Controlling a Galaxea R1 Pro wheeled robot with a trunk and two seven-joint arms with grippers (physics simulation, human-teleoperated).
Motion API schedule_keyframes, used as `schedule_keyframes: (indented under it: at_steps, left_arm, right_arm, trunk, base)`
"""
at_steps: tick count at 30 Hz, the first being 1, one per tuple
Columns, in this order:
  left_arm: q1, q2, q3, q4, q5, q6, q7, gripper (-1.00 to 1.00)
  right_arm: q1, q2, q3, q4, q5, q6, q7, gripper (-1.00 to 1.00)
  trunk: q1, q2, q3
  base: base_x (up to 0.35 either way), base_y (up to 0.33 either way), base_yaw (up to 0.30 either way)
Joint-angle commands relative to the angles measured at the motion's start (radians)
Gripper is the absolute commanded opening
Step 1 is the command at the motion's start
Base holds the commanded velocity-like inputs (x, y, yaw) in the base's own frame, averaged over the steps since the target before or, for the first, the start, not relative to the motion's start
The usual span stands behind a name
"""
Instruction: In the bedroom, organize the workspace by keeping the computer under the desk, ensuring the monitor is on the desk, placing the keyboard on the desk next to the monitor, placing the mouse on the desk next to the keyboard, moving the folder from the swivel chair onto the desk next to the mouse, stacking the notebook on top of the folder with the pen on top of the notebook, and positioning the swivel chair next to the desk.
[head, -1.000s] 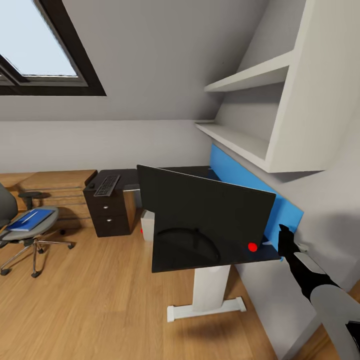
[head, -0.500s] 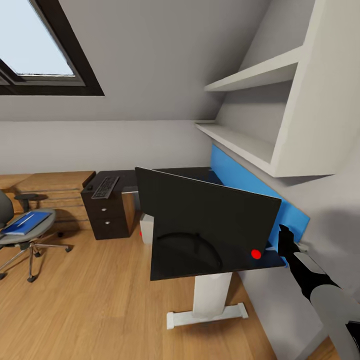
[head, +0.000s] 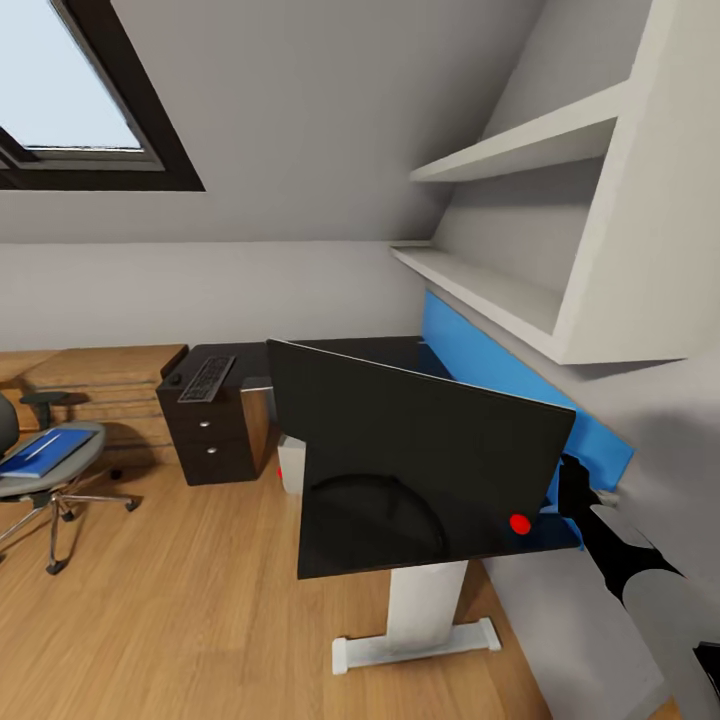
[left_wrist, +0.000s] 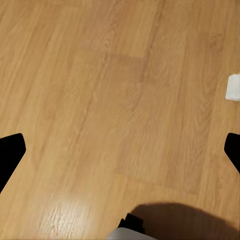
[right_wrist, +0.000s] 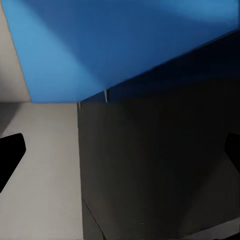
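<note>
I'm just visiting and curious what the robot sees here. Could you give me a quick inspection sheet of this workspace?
Surface: desk, glossy black top, blue back panel.
Job's things: monitor on the desk; keyboard on the drawer cabinet; folder on the swivel chair; computer partly visible on the floor behind the monitor.
Clutter: nothing seen.
Grippers: right gripper at the desk's near back corner, fingers apart; left gripper open over the wooden floor.
Cables: nothing seen.
Surroundings: skylight, white wall shelves.

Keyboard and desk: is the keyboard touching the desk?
Apart. The head view shows the keyboard lying on the black cabinet, beyond the far end of the desk.
</note>
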Motion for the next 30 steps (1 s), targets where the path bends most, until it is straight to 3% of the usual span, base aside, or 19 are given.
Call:
schedule_keyframes:
  at_steps: [1, 13, 30]
  left_arm:
    - [-0.001, 0.0, -0.009, 0.0, 0.005, -0.003, 0.006, 1.0]
    - [-0.001, 0.0, -0.009, 0.0, 0.006, -0.002, 0.007, 1.0]
    - [-0.001, -0.001, -0.009, 0.001, 0.006, -0.001, 0.006, 1.0]
  right_arm:
    - [-0.001, 0.0, 0.0, 0.0, -0.011, -0.003, -0.01, 1.0]
    - [-0.001, -0.002, -0.002, -0.001, -0.015, -0.001, -0.033, 1.0]
    - [-0.001, -0.041, -0.003, -0.001, -0.017, -0.001, -0.035, 1.0]
  trunk:
    - [0.001, -0.002, -0.002]
    - [0.001, -0.002, -0.002]
    - [0.001, -0.002, -0.002]
  base:
    - [0.071, 0.0, 0.0]
    - [0.018, 0.0, 0.0]
    - [0.054, 0.0, 0.0]
